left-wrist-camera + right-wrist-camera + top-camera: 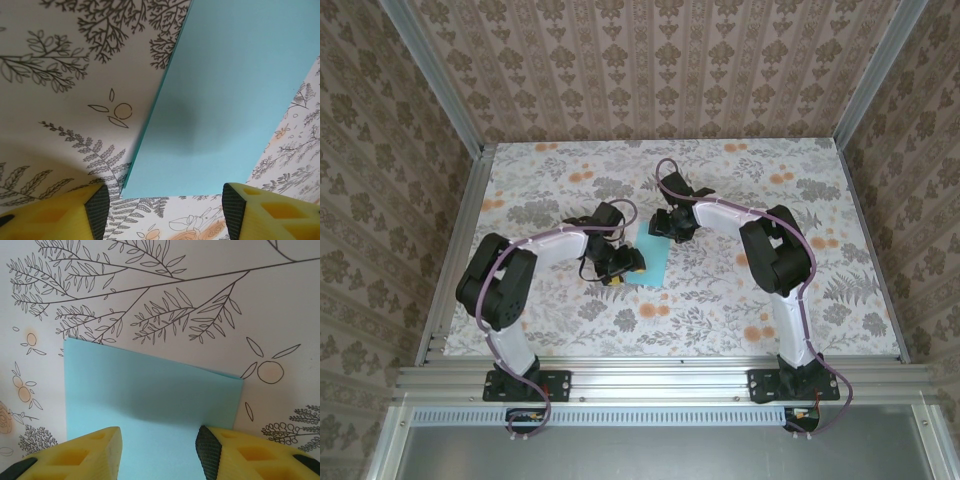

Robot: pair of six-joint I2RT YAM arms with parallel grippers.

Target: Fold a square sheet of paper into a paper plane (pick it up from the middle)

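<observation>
My left gripper [162,212] and right gripper [160,452] stand spread, empty, at the square sheet of paper [651,256]: light, limp, seemingly lying flat; I'd pinch its middle.

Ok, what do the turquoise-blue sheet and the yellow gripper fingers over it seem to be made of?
Turquoise-blue sheet: thin matte paper, judging by its crisp edges and glare-free surface. Yellow gripper fingers: probably matte moulded plastic, with recessed pockets; their dark inner faces may be textured rubber.
</observation>
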